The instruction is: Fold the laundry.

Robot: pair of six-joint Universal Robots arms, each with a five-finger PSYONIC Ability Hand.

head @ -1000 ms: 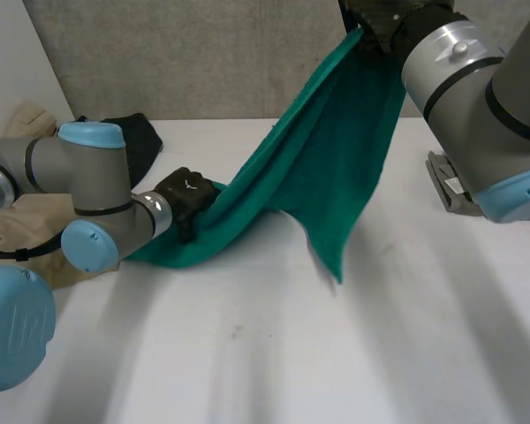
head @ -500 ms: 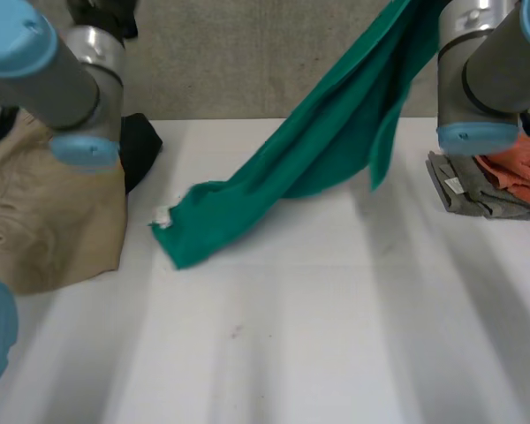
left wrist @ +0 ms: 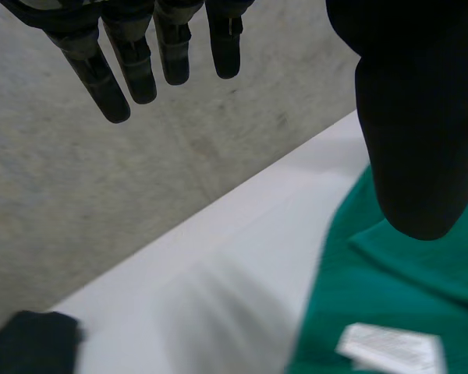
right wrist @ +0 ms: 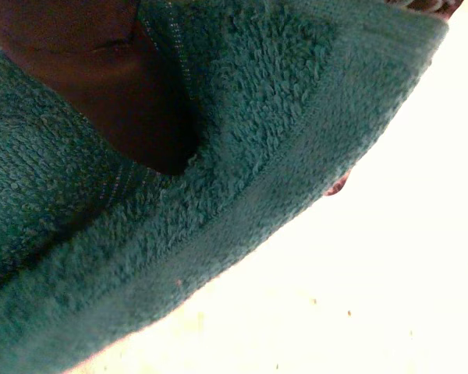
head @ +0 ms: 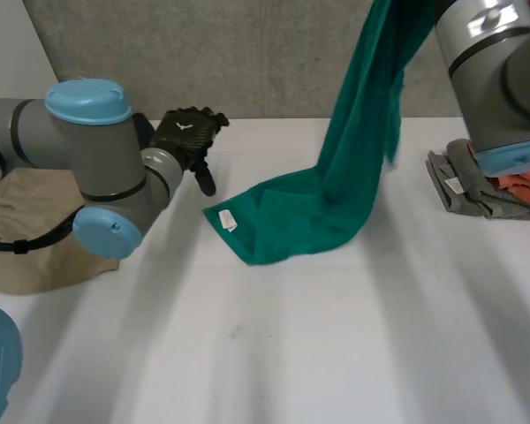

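R hand (right wrist: pixel 86 93) pinch on towel (head: pixel 318 221)

Upper end of green towel (head: pixel 353 177) cut off by head view's edge, beige cloth (head: pixel 44 269) partly behind left arm (head: pixel 88 155)

Teal towel (head: pixel 309 221), white tag (head: pixel 227 220), tan cloth (head: pixel 35 269), white table (head: pixel 336 353).

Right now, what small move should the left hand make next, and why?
Probably reach the left hand over to the corner of the green towel that bears the white label and pinch it. That hand is open and apart from the cloth, the corner lies on the table, and the right hand grips the other end up high.
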